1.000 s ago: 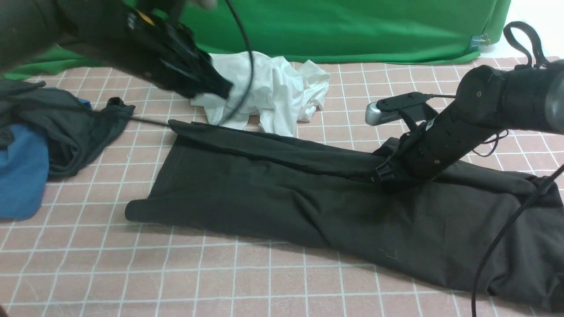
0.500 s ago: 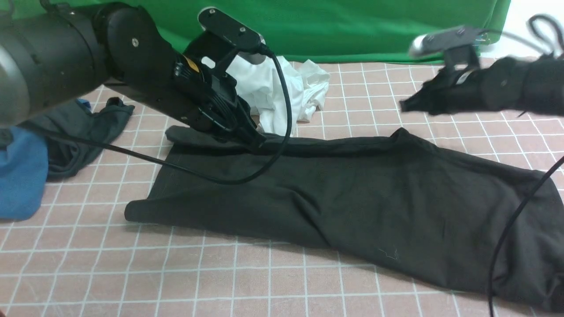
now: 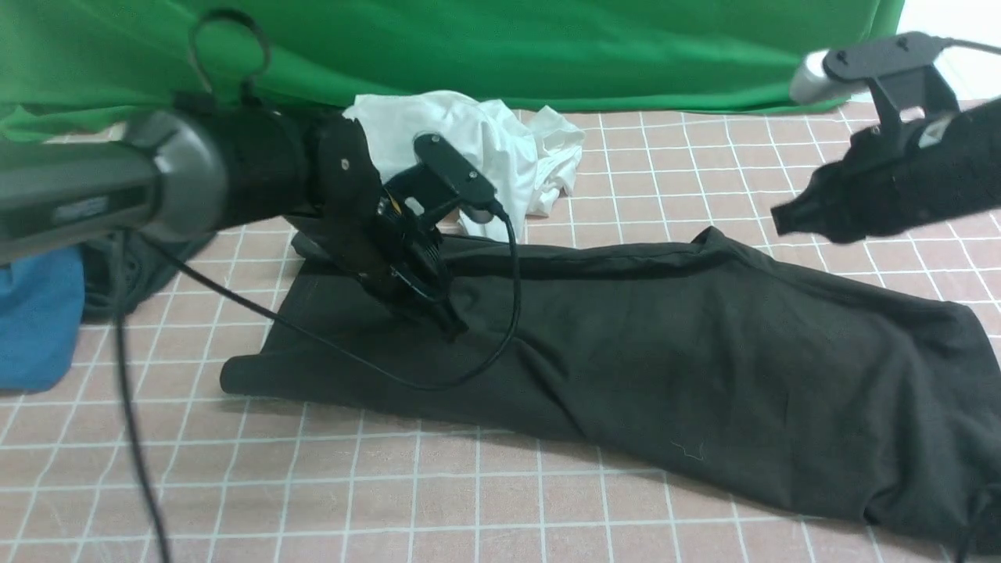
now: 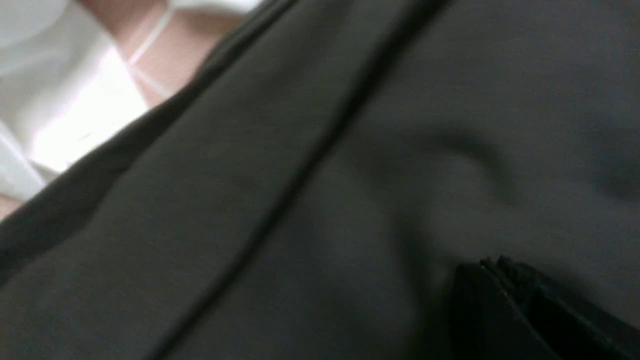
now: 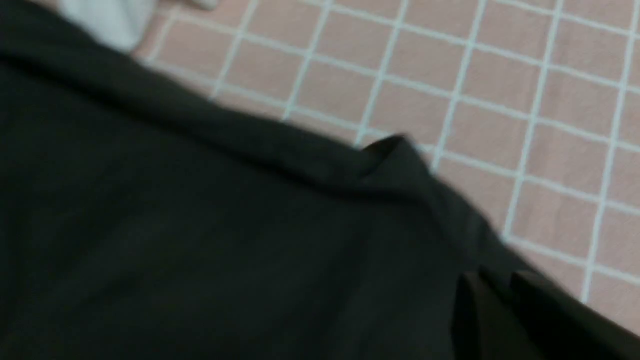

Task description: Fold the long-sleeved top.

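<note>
At the far left edge of the front view, a blue shirt point(image 3: 35, 317) was cut off by the frame at 9 o'clock, and a dark greenish-grey garment point(image 3: 129, 274) was largely hidden behind the left arm. A green backdrop point(image 3: 547, 47) was hung along the 12 o'clock side of the pink checked table cover point(image 3: 391, 485). A crumpled white garment point(image 3: 485, 156) was located at 12 o'clock from the long-sleeved top's left end, just beside its far edge.

The left gripper point(image 3: 452, 327) was set down on the long-sleeved top point(image 3: 665, 352) near its left end, with its jaws fully closed; no fold of cloth could be seen pinched between them. Its cable was looped over the fabric at 6 o'clock from the wrist.

The long-sleeved top was laid flat across the table centre, extended from 9 o'clock towards 4 o'clock, where it was cut off by the frame. A small raised peak was formed on its far edge.

The right gripper point(image 3: 782, 219) was held in the air above the top's far edge at 2 o'clock, clear of the cloth. It was blurred; the gap between its jaws could not be determined, and nothing was seen held. Both wrist views were blurred and filled mostly with dark fabric.
</note>
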`<state>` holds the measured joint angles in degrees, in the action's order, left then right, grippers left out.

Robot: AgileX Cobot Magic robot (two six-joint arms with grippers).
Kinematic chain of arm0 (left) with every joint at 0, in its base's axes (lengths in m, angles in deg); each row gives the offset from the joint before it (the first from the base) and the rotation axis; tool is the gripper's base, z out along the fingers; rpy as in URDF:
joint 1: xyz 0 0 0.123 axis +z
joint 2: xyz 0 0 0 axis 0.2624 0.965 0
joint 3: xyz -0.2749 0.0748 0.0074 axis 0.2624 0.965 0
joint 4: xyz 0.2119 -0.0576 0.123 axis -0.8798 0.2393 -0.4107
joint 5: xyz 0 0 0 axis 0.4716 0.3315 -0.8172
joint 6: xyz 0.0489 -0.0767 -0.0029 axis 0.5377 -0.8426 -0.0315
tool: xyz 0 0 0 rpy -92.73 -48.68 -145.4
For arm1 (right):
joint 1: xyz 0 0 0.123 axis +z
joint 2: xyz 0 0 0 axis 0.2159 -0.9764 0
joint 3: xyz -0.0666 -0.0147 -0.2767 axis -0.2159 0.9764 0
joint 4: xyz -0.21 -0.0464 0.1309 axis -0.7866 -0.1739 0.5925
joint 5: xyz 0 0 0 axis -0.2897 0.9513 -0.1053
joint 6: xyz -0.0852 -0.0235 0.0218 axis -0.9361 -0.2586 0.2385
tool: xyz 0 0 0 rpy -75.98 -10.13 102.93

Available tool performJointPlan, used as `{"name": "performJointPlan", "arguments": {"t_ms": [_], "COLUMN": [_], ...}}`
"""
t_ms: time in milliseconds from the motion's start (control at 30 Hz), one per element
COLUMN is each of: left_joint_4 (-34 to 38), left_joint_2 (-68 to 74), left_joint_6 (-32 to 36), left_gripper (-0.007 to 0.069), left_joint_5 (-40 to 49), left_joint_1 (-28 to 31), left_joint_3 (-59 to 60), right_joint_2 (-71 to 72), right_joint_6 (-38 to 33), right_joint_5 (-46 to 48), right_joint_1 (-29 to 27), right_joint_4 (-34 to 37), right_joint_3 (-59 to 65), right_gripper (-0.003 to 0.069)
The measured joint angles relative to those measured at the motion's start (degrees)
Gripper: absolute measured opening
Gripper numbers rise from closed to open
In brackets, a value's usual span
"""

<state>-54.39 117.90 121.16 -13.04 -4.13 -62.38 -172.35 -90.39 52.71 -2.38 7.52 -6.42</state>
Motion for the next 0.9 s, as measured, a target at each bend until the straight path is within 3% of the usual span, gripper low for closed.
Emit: {"name": "performJointPlan", "arguments": {"t_ms": [433, 533, 667, 700, 767, 833, 867, 900], "left_joint_4": [-1.66, -6.16, -8.58, -8.70, -8.09, -5.43, -5.43, -2.71], "left_joint_2": [14.04, 14.28, 13.96, 13.49, 12.12, 9.35, 9.03, 6.69], "left_joint_6": [0.39, -0.21, -4.09, -5.76, -6.57, -6.96, -6.96, -6.42], "left_gripper": [0.0020, 0.0020, 0.0020, 0.0020, 0.0020, 0.0020, 0.0020, 0.0020], "left_joint_5": [-6.77, -13.33, -13.15, -10.09, -5.61, -0.93, -0.93, 0.81], "left_joint_1": [6.08, 7.48, 8.51, 8.76, 8.81, 8.68, 8.61, 8.25], "left_joint_3": [-17.76, -22.21, -27.35, -29.39, -30.79, -30.57, -30.50, -29.49], "right_joint_2": [10.21, 12.37, 13.22, 13.22, 13.08, 12.95, 12.95, 12.95], "right_joint_6": [2.28, 7.74, 16.61, 20.93, 24.91, 26.94, 27.01, 27.71], "right_joint_5": [3.78, 6.18, 10.10, 13.50, 16.99, 18.80, 18.86, 19.05], "right_joint_1": [3.13, 3.13, 2.84, 1.90, -1.05, -6.04, -6.54, -10.13], "right_joint_4": [-0.80, -5.65, -15.03, -19.79, -22.82, -23.23, -23.07, -21.51], "right_joint_3": [3.51, 3.51, 3.51, 3.69, 4.38, 6.15, 6.36, 8.12], "right_gripper": [0.0097, 0.0112, 0.0150, 0.0181, 0.0237, 0.0332, 0.0340, 0.0404]}}
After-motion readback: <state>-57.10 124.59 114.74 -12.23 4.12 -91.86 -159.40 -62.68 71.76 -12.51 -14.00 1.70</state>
